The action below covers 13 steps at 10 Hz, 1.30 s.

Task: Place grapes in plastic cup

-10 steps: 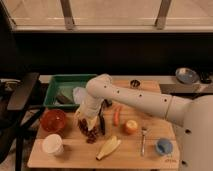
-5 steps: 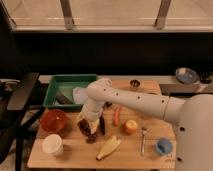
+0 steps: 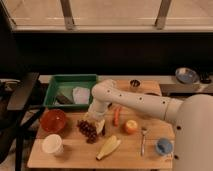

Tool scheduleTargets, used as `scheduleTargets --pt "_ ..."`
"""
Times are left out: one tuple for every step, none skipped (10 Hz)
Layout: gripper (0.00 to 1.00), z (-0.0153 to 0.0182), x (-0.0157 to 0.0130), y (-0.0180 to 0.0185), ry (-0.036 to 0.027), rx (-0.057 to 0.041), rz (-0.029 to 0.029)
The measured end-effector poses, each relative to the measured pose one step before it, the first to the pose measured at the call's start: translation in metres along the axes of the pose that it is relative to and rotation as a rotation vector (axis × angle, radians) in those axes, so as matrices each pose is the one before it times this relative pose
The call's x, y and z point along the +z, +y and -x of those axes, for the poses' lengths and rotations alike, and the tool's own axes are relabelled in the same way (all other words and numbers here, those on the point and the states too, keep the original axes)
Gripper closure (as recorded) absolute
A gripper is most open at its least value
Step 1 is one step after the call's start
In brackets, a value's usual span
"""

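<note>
Grapes (image 3: 87, 131) lie diagonal on table (image 3: 75, 155), far-left to near-right; tool (image 3: 96, 123), jaws apart, at bunch's far side.

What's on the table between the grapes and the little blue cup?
In the camera view, a yellow banana and a metal utensil lie between the grapes and the plastic cup. The hand is right at the grapes' top end.
</note>
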Motion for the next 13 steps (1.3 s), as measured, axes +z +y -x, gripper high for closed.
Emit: scheduleTargets --pt "0.40 -0.00131 0.00440 0.00112 0.00186 0.00447 0.00683" --pt "0.49 0.00146 0.00229 -0.00059 0.00406 0.00005 0.00372" --pt "0.61 0.00144 0.00167 0.00196 0.00420 0.00044 0.00382" --pt "0.69 0.00133 -0.00134 0.00081 -0.00148 0.00073 -0.00783" --pt "0.78 0.00209 -0.00180 0.00059 -0.00260 -0.00022 -0.01006" --pt "0.91 0.00505 -0.00251 -0.00001 -0.00345 -0.00624 -0.00951" --pt "0.96 0.00197 -0.00250 0.00011 -0.00224 -0.00079 -0.01081" --pt "1.00 0.00331 -0.00777 0.00063 -0.00212 0.00044 -0.02284" --pt "1.00 0.00400 -0.00926 -0.00029 -0.00072 -0.00296 -0.02344" --pt "1.00 0.00531 -0.01241 -0.00179 0.00184 -0.00829 -0.02973" --pt "1.00 0.00331 -0.00899 -0.00083 0.00405 -0.00570 -0.02471" --pt "1.00 0.00131 -0.00798 -0.00092 0.00789 -0.00236 -0.01959" --pt "1.00 0.00173 -0.01178 -0.00267 0.01668 -0.00391 -0.02310"
